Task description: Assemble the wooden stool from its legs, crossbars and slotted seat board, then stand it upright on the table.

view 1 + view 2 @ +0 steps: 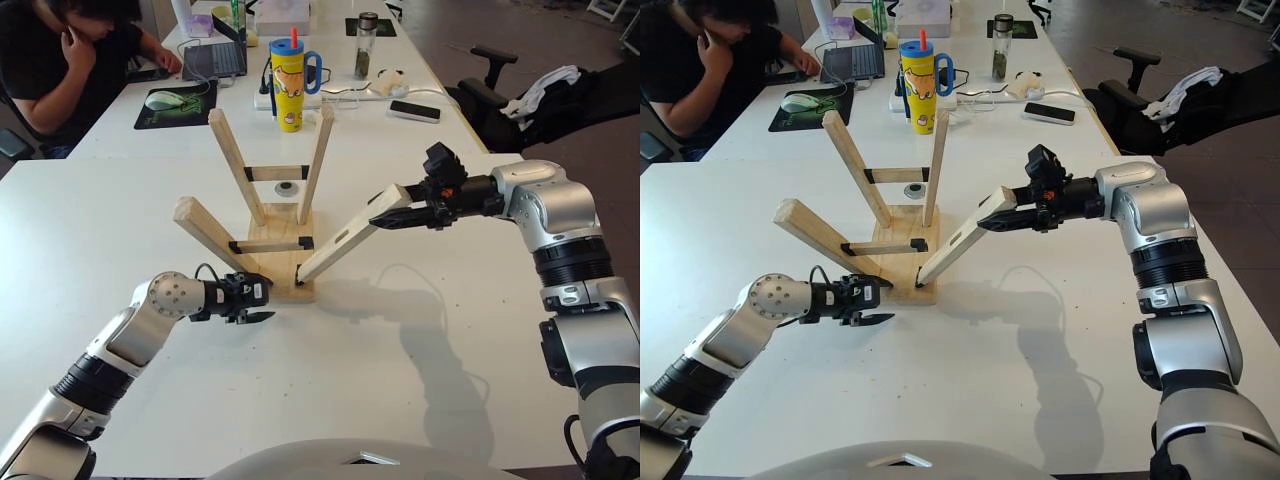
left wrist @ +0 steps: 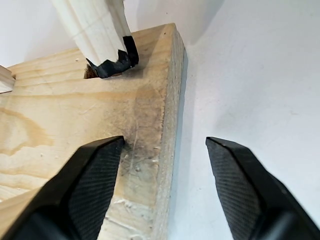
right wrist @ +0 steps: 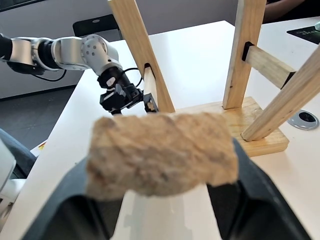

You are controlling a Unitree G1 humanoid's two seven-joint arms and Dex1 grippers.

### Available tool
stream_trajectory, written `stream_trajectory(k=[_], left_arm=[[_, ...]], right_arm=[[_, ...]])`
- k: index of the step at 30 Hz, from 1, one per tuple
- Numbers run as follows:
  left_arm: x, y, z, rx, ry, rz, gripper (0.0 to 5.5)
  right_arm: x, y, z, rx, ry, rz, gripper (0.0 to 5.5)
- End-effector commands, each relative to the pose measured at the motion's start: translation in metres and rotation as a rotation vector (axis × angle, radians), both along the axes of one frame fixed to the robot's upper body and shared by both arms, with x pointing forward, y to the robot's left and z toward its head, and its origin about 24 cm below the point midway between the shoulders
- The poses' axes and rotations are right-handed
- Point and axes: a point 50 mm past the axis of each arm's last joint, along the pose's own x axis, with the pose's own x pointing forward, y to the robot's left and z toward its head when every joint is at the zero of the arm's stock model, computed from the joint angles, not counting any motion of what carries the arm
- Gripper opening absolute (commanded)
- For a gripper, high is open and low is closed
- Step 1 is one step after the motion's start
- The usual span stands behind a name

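1. The stool stands upside down near the middle of the white bench [image 1: 400,350]. Its seat board [image 1: 280,265] lies flat and 4 legs splay upward from it.
2. The 2 far legs [image 1: 237,165] [image 1: 317,160] lean away from each other, with a far crossbar [image 1: 277,173] joining them.
3. The near left leg [image 1: 210,235] tilts out to the robot's left. A near crossbar [image 1: 270,245] with black ends runs from it toward the near right leg [image 1: 335,248].
4. The near right leg slants up to the right from the board's near corner. The right claw [image 1: 380,220] is clamped narrow on its upper end, well above the bench.
5. The left claw [image 1: 262,316] sits low at the board's near edge and is part open. 1 finger [image 2: 95,175] is over the board's upturned face, and the other finger [image 2: 240,180] is beyond the edge, over bare bench. I cannot tell if either one touches.
6. Close to that edge, a leg's black-taped foot [image 2: 112,60] sits in a slot in the board.
7. A round grommet [image 1: 287,189] lies in the bench just behind the stool. Farther back are a yellow cup [image 1: 288,85], a phone [image 1: 414,111] and a jar [image 1: 367,45].
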Motion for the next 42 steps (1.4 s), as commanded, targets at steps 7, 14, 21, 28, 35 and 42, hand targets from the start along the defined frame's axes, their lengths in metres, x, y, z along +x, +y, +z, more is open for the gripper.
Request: stream_trajectory(k=[7,14,21,28,35,42], left_arm=[[-0.039,-0.009,-0.050,0.039,0.252,0.007,3.03],[-0.041,-0.012,-0.052,0.027,0.253,0.027,3.03],[-0.042,-0.017,-0.054,0.014,0.258,0.033,3.03],[-0.043,-0.021,-0.058,0.004,0.262,0.044,3.03],[-0.044,-0.022,-0.061,-0.005,0.266,0.053,3.03],[-0.043,-0.024,-0.062,-0.010,0.268,0.053,3.03]], right_arm=[[-0.014,0.026,0.005,-0.196,-0.051,0.105,2.09],[-0.025,0.053,0.002,-0.267,-0.059,0.101,2.07],[-0.031,0.072,0.004,-0.281,-0.077,0.097,2.06],[-0.044,0.083,-0.009,-0.304,-0.041,0.143,2.06],[-0.038,0.092,-0.036,-0.275,0.084,0.123,2.06],[-0.026,0.094,-0.054,-0.315,0.117,0.166,2.06]])
